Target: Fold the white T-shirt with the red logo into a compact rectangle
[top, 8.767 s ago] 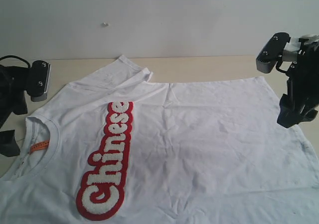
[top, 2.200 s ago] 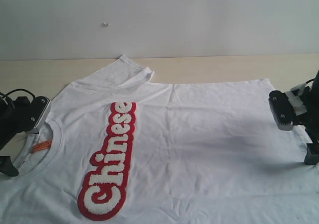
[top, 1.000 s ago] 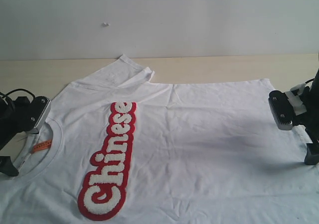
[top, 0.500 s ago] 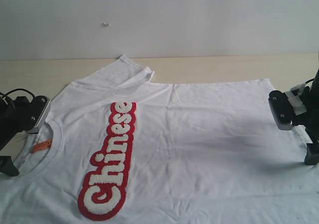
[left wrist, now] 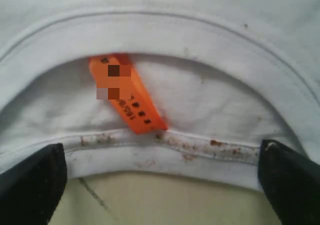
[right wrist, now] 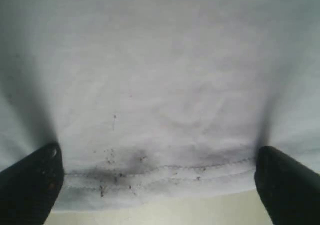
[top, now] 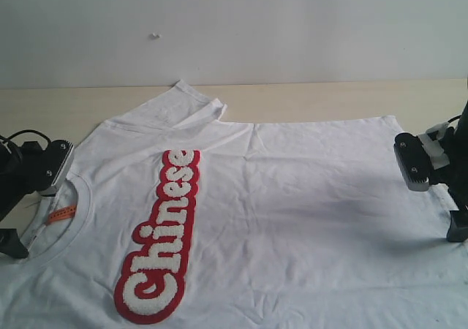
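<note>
The white T-shirt lies flat and face up on the table, neck at the left and hem at the right. The red logo runs across its chest. My left gripper sits low at the collar, open. Its black fingers straddle the ribbed back collar beside the orange neck tag. My right gripper is down at the hem, open, with its fingers wide apart on either side of the stitched, smudged hem.
The beige table shows beyond the shirt, ending at a pale wall. One sleeve lies folded up toward the wall. Bare table shows under each gripper.
Since the earliest frame both arms have come down, the left to the collar and the right to the hem. Over the last second nothing has visibly moved.
</note>
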Robot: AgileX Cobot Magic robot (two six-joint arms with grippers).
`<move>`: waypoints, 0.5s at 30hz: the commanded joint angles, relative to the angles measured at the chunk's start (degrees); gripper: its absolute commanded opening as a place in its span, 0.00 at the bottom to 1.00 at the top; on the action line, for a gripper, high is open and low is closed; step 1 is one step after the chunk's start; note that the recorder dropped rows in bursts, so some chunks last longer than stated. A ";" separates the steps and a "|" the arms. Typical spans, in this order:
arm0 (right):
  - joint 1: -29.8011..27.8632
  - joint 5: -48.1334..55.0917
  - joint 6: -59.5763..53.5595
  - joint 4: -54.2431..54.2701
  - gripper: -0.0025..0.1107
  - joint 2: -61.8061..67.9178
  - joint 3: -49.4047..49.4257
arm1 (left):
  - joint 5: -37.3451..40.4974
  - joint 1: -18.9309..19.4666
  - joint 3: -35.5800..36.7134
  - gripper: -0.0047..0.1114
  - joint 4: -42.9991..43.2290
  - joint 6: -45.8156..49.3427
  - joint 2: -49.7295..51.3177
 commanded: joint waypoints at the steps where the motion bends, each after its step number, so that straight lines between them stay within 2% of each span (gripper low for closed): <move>1: -0.23 -0.82 -0.29 -1.21 0.95 1.92 0.94 | -4.37 0.11 0.35 0.94 -1.17 -0.99 1.51; 3: -0.23 -1.06 -0.29 -1.21 0.95 1.92 0.94 | -4.13 0.11 0.58 0.91 -1.17 -0.99 1.63; 6: -0.23 -1.06 -0.29 -1.21 0.95 1.92 0.94 | -4.13 0.11 1.07 0.76 -1.17 -0.99 2.30; 12: -0.23 -1.07 -0.13 -1.21 0.95 1.92 0.94 | -3.33 0.11 1.73 0.29 -1.17 -0.99 3.97; 13: -0.23 -1.07 -0.13 -1.21 0.95 1.92 0.94 | -3.22 0.11 1.73 0.20 -1.17 -0.99 3.96; 14: -0.23 -1.43 -0.12 -1.21 0.95 1.92 0.94 | -3.22 0.11 1.73 0.04 -1.17 -1.27 3.96; 15: -0.23 -1.74 -0.12 -1.21 0.95 1.92 0.94 | -3.09 0.11 1.73 0.04 -1.17 -1.70 3.96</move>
